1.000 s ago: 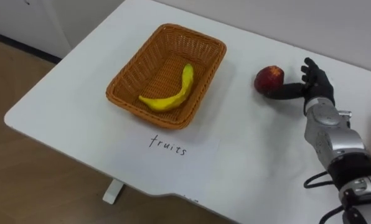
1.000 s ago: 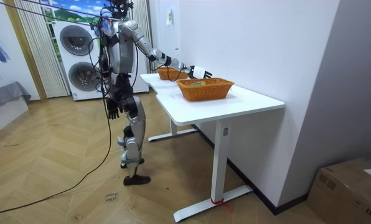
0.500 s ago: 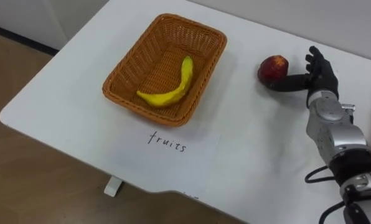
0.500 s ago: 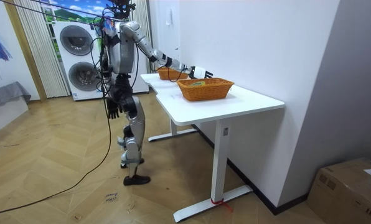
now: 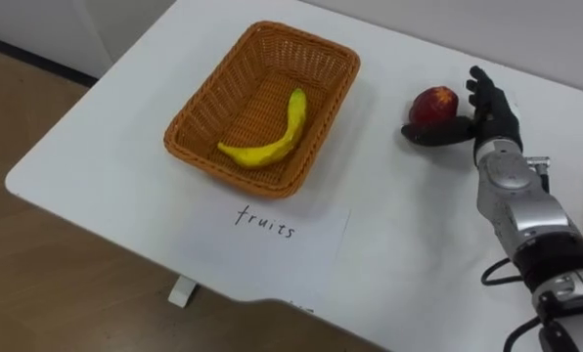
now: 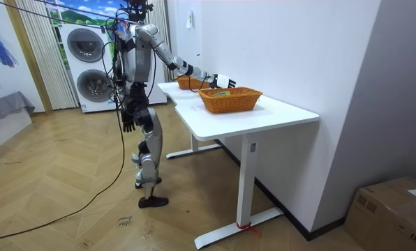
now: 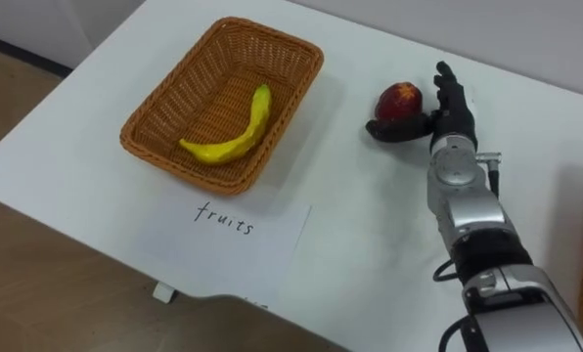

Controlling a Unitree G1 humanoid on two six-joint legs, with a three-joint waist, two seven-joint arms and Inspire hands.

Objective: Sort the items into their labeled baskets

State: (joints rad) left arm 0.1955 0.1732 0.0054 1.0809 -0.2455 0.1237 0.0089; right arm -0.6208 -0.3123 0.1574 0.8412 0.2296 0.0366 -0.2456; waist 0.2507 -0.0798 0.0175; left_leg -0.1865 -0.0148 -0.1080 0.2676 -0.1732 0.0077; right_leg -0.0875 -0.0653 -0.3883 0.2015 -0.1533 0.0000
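**Round, smooth fruit sitting in a wide, unclosed hand**

The apple (image 5: 434,103) sits on the table (image 5: 106,156), in the pocket of our right hand (image 5: 491,119). The thumb (image 5: 426,132) runs along its near side and the fingers (image 5: 481,86) stand up straight at its right and far side. The hand is wide, cupped about the fruit but not closed on it. We cannot tell whether the fingers touch the skin.

We judge the apple to be firm, fairly light for this hand, and smooth enough to slip. Being round, it will roll left, away from the palm, if we nudge it before we have it. The skin can bruise, so a gentle squeeze should do. The best hold is across its widest part, thumb on the near side and fingers opposite, with the palm closing the right side so it cannot squirt out.

Left of the hand and well apart from it lies the wicker basket (image 5: 205,98), with a banana (image 5: 277,142) lying along its floor. There looks to be room beside the banana for the apple. Nearer to us than the basket, a handwritten paper sheet (image 5: 272,244) lies flat on the table.

In the room view our left hand (image 6: 126,126) hangs by the hip, away from the table. It is open.
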